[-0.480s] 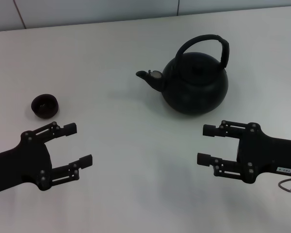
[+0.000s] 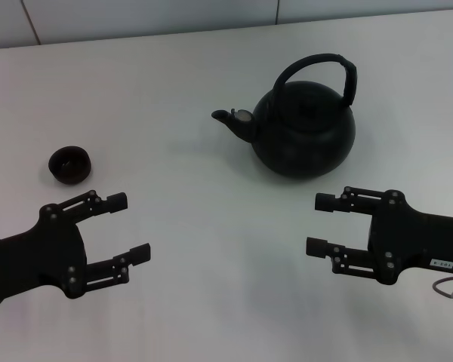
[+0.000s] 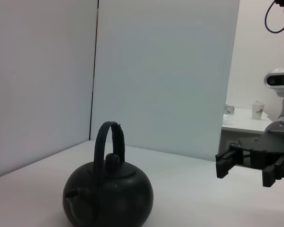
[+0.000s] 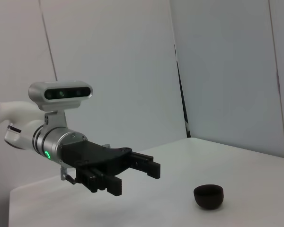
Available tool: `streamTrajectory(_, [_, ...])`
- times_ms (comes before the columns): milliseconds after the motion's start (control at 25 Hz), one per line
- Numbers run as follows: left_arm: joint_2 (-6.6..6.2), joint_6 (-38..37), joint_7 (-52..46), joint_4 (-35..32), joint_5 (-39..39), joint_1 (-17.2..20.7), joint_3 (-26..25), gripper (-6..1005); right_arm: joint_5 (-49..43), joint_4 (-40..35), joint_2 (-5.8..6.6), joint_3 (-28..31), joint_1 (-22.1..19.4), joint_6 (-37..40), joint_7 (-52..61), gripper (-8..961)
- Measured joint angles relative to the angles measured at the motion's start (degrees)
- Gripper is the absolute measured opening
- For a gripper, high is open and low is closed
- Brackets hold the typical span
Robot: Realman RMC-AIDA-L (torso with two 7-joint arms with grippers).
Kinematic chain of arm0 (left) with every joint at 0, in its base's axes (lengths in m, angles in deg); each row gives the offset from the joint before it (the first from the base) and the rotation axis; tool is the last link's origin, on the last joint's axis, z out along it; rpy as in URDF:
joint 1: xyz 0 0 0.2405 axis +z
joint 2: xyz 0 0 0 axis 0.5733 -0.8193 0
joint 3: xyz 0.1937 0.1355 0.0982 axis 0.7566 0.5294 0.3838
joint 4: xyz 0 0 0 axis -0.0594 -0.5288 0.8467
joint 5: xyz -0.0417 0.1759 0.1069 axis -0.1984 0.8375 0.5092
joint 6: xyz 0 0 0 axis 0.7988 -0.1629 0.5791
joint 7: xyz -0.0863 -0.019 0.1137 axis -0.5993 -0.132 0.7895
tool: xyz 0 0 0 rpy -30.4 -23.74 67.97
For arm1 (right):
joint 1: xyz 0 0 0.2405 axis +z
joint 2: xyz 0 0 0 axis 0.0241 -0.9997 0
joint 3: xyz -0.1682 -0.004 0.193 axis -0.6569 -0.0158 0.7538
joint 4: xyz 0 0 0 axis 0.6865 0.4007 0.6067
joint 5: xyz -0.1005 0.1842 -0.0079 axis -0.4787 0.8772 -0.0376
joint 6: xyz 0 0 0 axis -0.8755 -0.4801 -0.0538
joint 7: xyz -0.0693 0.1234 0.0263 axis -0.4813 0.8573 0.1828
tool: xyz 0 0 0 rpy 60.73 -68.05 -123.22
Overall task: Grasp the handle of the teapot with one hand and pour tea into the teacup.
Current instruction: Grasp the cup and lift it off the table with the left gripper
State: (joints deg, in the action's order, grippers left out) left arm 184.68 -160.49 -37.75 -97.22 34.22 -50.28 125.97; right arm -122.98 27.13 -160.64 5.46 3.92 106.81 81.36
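Note:
The matte-black teapot (image 2: 305, 132) stands upright on the white table, spout pointing left, with its black arched handle (image 2: 325, 64) over the lid. It also shows in the left wrist view (image 3: 108, 196). The small dark teacup (image 2: 69, 164) sits at the left, also in the right wrist view (image 4: 208, 196). My left gripper (image 2: 129, 225) is open and empty, just below and right of the teacup. My right gripper (image 2: 322, 224) is open and empty, in front of the teapot, apart from it.
The white table (image 2: 181, 90) runs back to a pale wall with panel seams. In the left wrist view a side table with a paper cup (image 3: 258, 109) stands far behind my right gripper (image 3: 248, 161).
My left gripper has shifted slightly right and toward the table's front edge. The right gripper, teapot and teacup have not moved.

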Motion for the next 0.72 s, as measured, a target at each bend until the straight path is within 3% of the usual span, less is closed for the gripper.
streamTrajectory(360, [0.25, 2.5, 1.5, 0.0, -0.1, 0.0, -0.8, 803, 0.3, 0.1, 0.03, 0.0, 0.0, 0.0, 0.0, 651])
streamTrajectory(400, [1.01, 6.3, 4.1, 0.2, -0.5, 0.1, -2.4, 803, 0.3, 0.2, 0.03, 0.0, 0.2, 0.0, 0.0, 651])
streamTrajectory(720, [1.54, 18.0, 6.0, 2.5, -3.8, -1.8, -3.0, 803, 0.5, 0.9, -0.03, -0.1, 1.3, 0.1, 0.0, 647])
